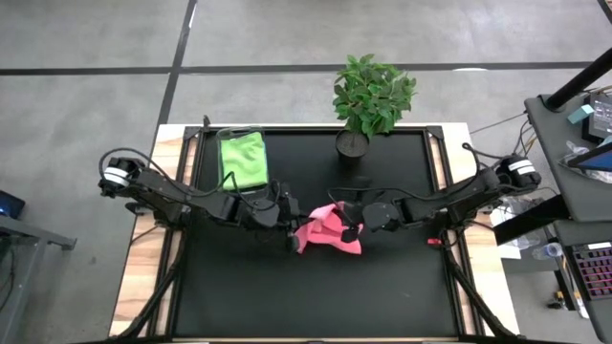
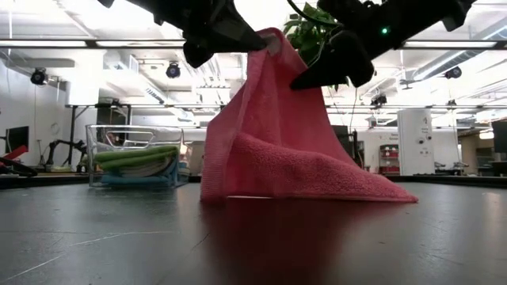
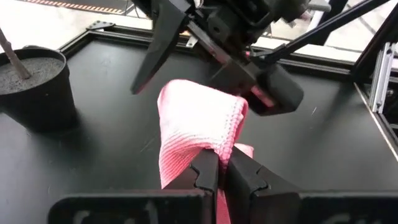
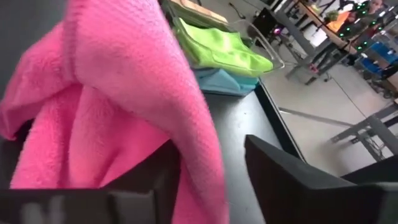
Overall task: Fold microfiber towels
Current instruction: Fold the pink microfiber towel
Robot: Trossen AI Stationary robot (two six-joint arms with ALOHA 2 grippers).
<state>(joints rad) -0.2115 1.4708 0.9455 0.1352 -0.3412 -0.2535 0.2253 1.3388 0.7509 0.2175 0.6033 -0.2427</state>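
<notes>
At the table's centre, the left gripper (image 3: 221, 171) pinches the pink towel's (image 2: 277, 150) raised edge. The right gripper (image 2: 337, 67), fingers spread, straddles the cloth beside it. It should close squarely on the hem before lifting.

Two dark, jointed arms, white-capped motor at each shoulder end, thin black cables along the links, left gripper (image 3: 219, 171) with matte black blocky fingers, right gripper (image 2: 317, 63) with dark tapered fingers

We seem to be in a robotics lab: ceiling lights (image 2: 173, 70) and workbenches (image 4: 323, 31) beyond the black table (image 1: 382, 287).
</notes>
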